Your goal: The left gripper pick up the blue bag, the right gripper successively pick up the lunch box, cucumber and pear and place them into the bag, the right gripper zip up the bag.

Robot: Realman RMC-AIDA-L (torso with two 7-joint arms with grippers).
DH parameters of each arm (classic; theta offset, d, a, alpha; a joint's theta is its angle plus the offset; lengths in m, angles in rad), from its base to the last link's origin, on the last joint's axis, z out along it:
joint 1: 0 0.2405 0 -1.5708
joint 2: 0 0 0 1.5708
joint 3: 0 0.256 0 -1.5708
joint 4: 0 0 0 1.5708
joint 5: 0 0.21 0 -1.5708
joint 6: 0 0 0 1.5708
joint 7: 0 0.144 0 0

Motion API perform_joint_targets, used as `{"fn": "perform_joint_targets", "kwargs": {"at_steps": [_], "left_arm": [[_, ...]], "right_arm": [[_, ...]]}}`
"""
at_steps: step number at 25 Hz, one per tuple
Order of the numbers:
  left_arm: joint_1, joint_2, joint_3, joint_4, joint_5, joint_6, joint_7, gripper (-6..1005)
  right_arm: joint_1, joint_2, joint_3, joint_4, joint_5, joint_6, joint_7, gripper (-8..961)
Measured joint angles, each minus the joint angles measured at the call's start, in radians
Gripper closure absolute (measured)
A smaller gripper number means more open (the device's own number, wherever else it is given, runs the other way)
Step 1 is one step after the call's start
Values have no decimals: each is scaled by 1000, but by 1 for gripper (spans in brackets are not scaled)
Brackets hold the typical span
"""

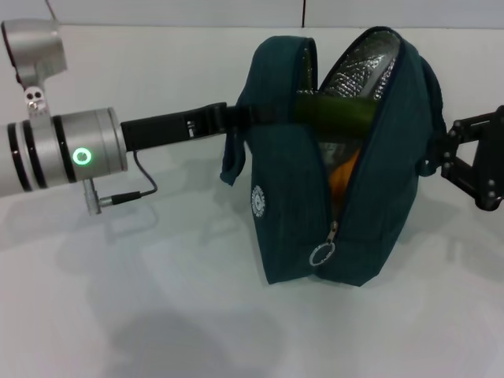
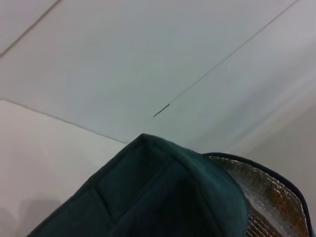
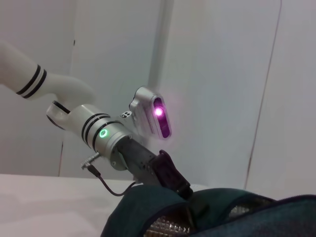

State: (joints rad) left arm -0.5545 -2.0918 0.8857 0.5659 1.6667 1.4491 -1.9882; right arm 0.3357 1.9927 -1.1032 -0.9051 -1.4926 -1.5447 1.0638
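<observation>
Standing upright on the white table (image 1: 157, 315), the blue bag (image 1: 287, 205) gapes unzipped, pear (image 1: 343, 178) low inside, cucumber (image 1: 335, 112) across its mouth. Left gripper (image 1: 246, 115) is clamped on the bag's handle. Right gripper (image 1: 441, 153) sits against the bag's far side; finger state cannot be told

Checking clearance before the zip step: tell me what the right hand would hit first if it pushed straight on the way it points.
Probably the blue bag: the right hand points at the bag's side and looks almost against it, though depth is unclear.
</observation>
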Motion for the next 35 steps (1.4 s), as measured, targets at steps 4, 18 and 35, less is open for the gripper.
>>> {"fn": "perform_joint_targets", "kwargs": {"at_steps": [4,18,35], "left_arm": [[22,0,0,-1,0,6,-2,874],[42,0,3,-26,-22,31,0,872],[61,1,2,-29,-25,39,2,870]], "right_arm": [[9,-4,-6,-1,-30,-15,2,865],[-8,5,1,2,-39,-47,2,794],[-35,9,174,66,40,-232,-15,536]]}}
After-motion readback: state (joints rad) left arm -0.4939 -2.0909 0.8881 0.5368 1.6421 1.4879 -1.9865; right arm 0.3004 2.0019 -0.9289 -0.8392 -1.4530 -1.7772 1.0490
